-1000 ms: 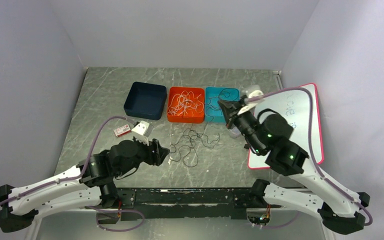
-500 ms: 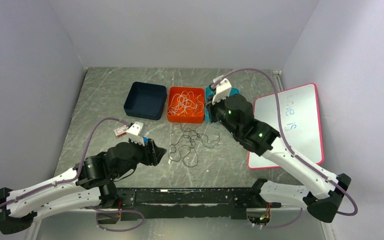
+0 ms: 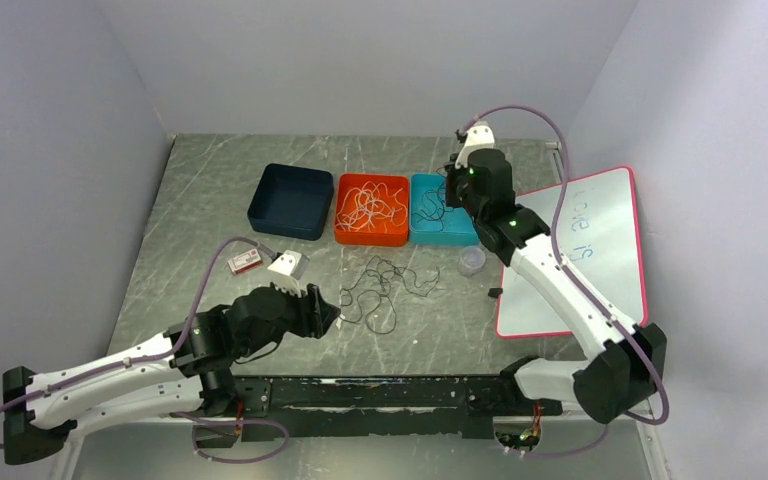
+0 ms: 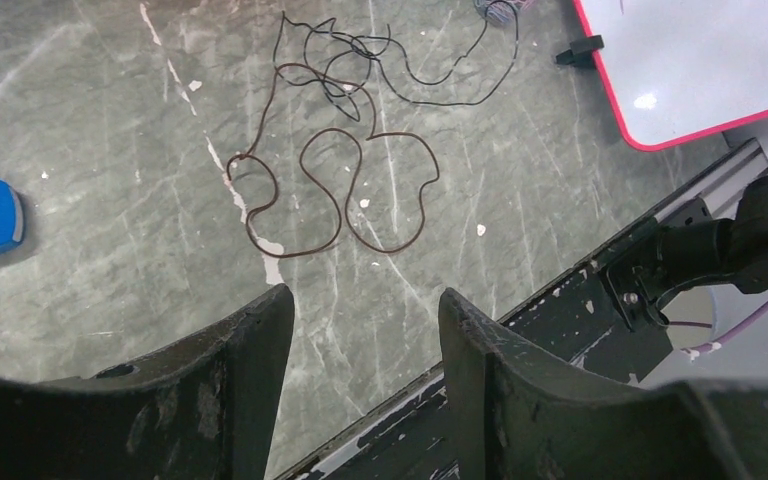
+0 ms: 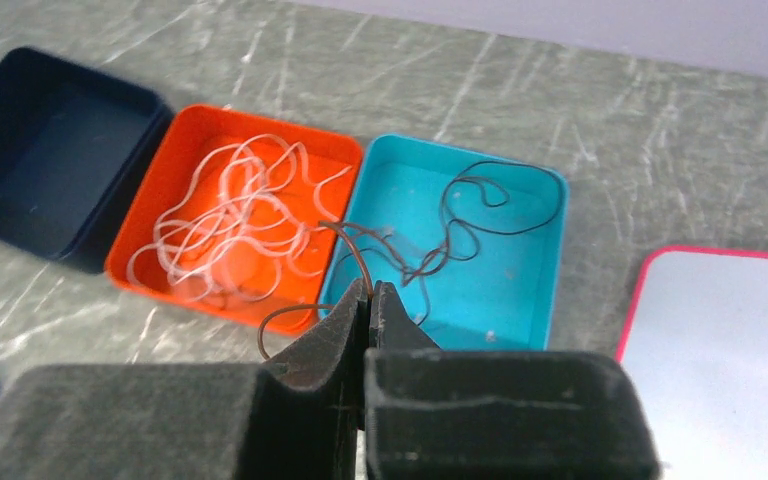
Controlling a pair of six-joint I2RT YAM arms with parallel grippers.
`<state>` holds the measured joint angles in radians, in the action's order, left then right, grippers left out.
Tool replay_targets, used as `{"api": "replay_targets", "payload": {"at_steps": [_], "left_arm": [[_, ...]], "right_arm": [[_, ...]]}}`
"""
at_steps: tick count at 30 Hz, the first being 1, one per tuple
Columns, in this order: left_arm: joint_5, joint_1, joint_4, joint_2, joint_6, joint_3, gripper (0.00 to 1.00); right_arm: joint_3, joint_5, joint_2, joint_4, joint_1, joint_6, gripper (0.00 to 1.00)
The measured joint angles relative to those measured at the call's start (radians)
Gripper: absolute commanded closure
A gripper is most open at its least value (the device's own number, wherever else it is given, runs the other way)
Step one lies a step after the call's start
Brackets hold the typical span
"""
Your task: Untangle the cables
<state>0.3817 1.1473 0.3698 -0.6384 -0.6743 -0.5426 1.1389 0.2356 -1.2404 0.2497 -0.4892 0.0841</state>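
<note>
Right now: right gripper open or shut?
Shut on the dark cable: right gripper fingers meet, cable pinched between them, trailing into the teal bin.

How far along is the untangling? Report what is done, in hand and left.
Done: white cables lie in the orange tray, and dark cables in the teal tray. In hand: the right gripper is shut on a dark cable over the teal tray. Left: a dark tangle lies on the table; the left gripper stands open near it, holding nothing.

Pale lilac walls enclose a grey marbled table.
</note>
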Motion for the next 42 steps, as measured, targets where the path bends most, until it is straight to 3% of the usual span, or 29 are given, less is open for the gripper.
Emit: {"api": "replay_targets", "payload": {"at_steps": [10, 21, 25, 31, 37, 42], "left_arm": [[-0.035, 0.000, -0.052, -0.011, -0.013, 0.014, 0.40], [-0.043, 0.000, -0.059, -0.019, -0.019, 0.015, 0.41], [-0.047, 0.000, -0.059, -0.019, -0.022, 0.015, 0.41], [-0.050, 0.000, -0.059, -0.010, -0.023, 0.022, 0.41], [-0.050, 0.000, -0.058, -0.008, -0.023, 0.022, 0.41], [-0.050, 0.000, -0.059, -0.011, -0.023, 0.023, 0.41]], "right_arm": [[-0.002, -0.036, -0.139, -0.130, 0.154, 0.033, 1.00], [0.005, -0.118, -0.362, -0.194, 0.214, 0.058, 1.00], [0.005, -0.145, -0.429, -0.196, 0.215, 0.080, 0.89], [0.013, -0.142, -0.475, -0.196, 0.215, 0.135, 0.64], [0.014, -0.095, -0.473, -0.196, 0.215, 0.163, 0.51], [0.009, -0.040, -0.418, -0.190, 0.215, 0.163, 0.48]]}}
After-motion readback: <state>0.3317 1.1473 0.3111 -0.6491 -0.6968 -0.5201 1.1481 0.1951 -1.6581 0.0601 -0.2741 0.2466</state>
